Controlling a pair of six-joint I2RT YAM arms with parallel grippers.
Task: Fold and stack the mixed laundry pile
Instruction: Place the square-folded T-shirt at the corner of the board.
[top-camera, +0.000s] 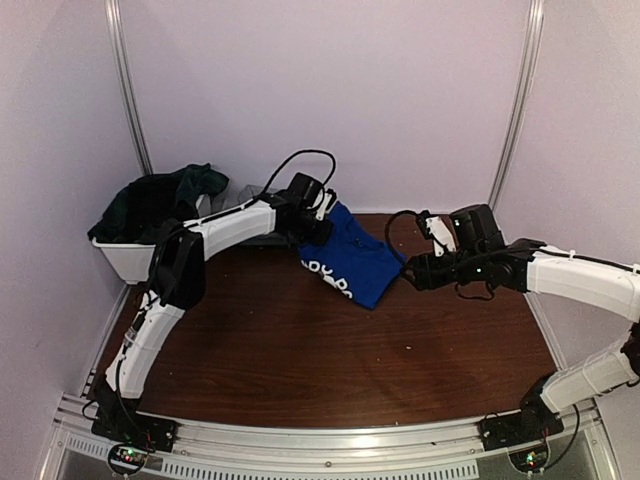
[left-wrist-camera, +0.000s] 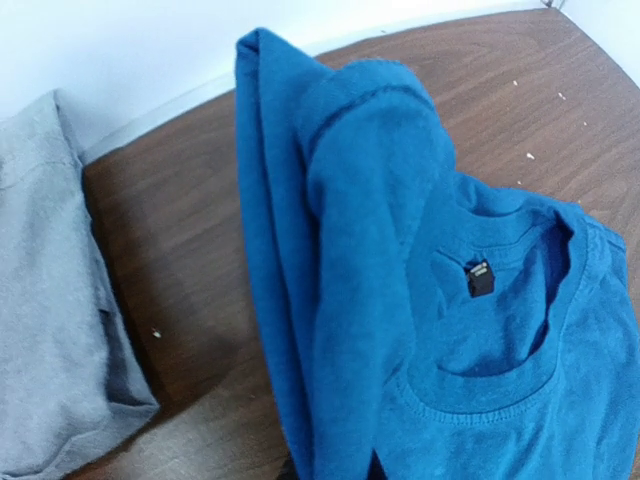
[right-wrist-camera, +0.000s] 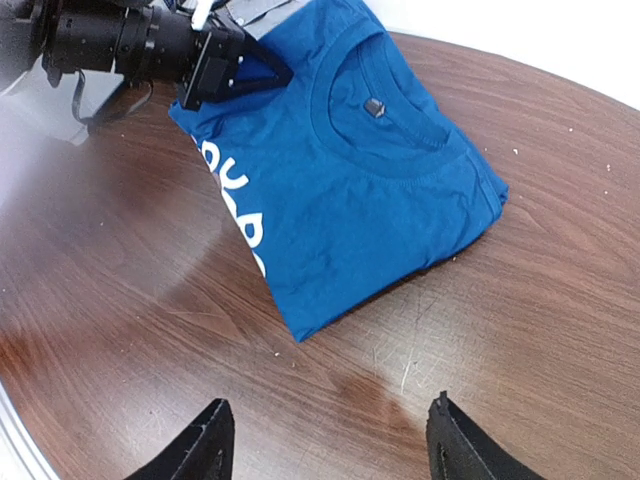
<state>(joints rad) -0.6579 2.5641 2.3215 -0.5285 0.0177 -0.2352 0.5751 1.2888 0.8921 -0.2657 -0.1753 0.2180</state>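
Left arm (top-camera: 232, 224): rises from base, bends at elbow, forearm runs right. Left gripper (top-camera: 316, 230): jaws pinched closed on shirt (top-camera: 352, 262) edge. Right arm (top-camera: 585, 280): forearm runs left, low over table. Right gripper (right-wrist-camera: 325, 445): fingers spread apart, holding nothing.

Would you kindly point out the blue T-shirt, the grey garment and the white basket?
blue T-shirt (right-wrist-camera: 350, 200): right wrist view, chest below the collar.
grey garment (left-wrist-camera: 45, 300): left wrist view, middle of the fabric.
white basket (top-camera: 125, 262): top external view, front wall.

Folded blue T-shirt (right-wrist-camera: 340, 190) on wooden table (right-wrist-camera: 520, 330), left jaws pinching its corner, right jaws spread nearby
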